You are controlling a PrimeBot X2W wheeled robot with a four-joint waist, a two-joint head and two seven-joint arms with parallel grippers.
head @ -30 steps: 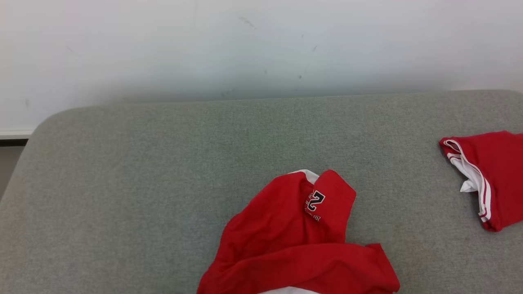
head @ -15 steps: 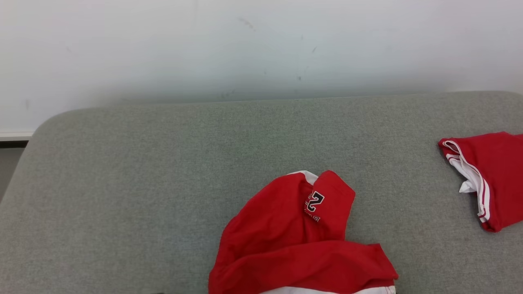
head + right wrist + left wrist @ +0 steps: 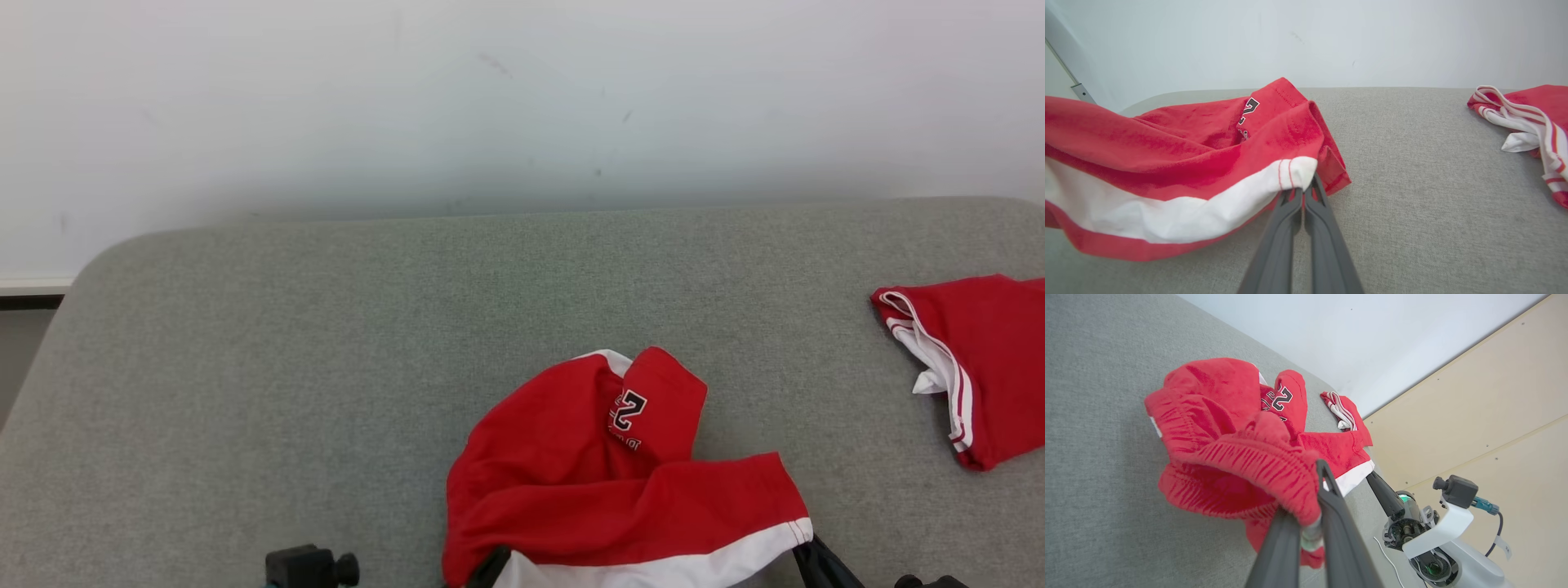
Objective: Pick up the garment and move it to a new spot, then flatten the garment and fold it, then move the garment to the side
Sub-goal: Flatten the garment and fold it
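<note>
Left gripper (image 3: 1308, 522) clamped on the garment (image 3: 588, 482), red bunched edge. Garment sits lower centre of head view on the grey pad (image 3: 245, 367). Right gripper (image 3: 1304, 185) pinching its white-band corner. Second red piece (image 3: 980, 359) lies at right edge.

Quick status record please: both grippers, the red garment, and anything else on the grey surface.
left gripper: shut on a bunched red edge of the garment
right gripper: shut on the garment's white-banded corner
garment: crumpled, near edge held up between the grippers, number print showing
second red garment: lies apart, far right
grey surface: fabric-covered
</note>
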